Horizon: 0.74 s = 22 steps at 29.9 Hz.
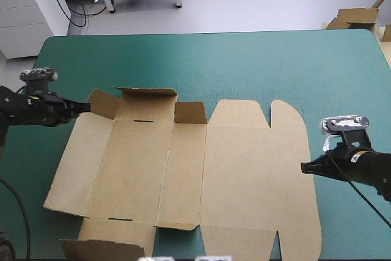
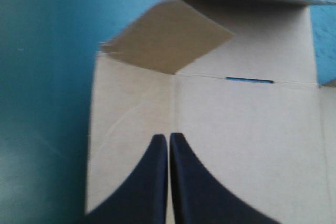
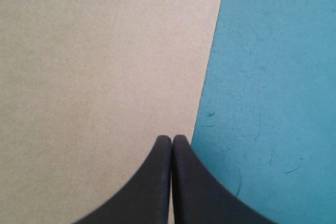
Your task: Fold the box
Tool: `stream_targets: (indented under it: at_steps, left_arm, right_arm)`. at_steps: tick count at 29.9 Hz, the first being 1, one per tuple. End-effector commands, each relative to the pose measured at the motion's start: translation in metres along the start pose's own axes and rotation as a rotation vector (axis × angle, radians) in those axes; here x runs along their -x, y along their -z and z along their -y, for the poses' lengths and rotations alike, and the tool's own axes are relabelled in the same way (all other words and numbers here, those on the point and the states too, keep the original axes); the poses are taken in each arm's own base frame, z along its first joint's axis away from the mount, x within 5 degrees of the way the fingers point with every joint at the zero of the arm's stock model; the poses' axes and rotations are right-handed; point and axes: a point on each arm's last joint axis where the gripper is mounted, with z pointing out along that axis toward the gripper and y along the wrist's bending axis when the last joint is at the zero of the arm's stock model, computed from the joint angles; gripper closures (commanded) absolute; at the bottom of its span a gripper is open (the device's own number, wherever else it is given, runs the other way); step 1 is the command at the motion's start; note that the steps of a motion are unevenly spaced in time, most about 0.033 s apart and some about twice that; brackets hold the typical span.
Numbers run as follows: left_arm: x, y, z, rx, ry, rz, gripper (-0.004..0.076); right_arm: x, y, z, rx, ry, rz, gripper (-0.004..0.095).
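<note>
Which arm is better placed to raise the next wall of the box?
Probably left. The left gripper, shut, is over the box at its far left corner, beside the raised flaps. The right gripper, shut, is at the edge of the flat lid, far from them.

You've got one flat, cut brown-board box [image 1: 183, 169] on one teal-green-covered table [image 1: 244, 59]. You have two black, fin-fingered grippers: the left gripper [image 1: 87, 107] and the right gripper [image 1: 303, 167].

Both arms are black, the left claw [image 1: 87, 107] and right claw [image 1: 303, 167] tapering into curved, pointed fins.
</note>
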Motion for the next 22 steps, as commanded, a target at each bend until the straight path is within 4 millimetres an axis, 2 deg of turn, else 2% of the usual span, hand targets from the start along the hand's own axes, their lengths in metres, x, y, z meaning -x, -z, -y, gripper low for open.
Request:
stream_targets:
  at_steps: [1, 7, 12, 15, 22]
  left_arm:
    - [0.009, 0.029, -0.024, 0.032, 0.08, 0.068, 0.0731]
    - [-0.006, 0.053, -0.075, 0.121, 0.267, 0.076, 0.0731]
    - [-0.024, 0.07, -0.102, 0.163, 0.381, 0.05, 0.0731]
    - [-0.031, 0.075, -0.108, 0.163, 0.39, 0.026, 0.0731]
    - [-0.036, 0.075, -0.104, 0.123, 0.259, -0.036, 0.0724]
  right_arm:
    - [0.009, 0.007, 0.002, -0.021, 0.024, 0.092, 0.0928]
    - [0.009, 0.007, 0.002, -0.027, 0.057, 0.093, 0.0929]
    - [0.009, 0.007, 0.002, -0.027, 0.057, 0.093, 0.0928]
    - [0.009, 0.007, 0.002, -0.027, 0.057, 0.093, 0.0928]
    - [0.009, 0.007, 0.003, -0.029, 0.054, 0.093, 0.0929]
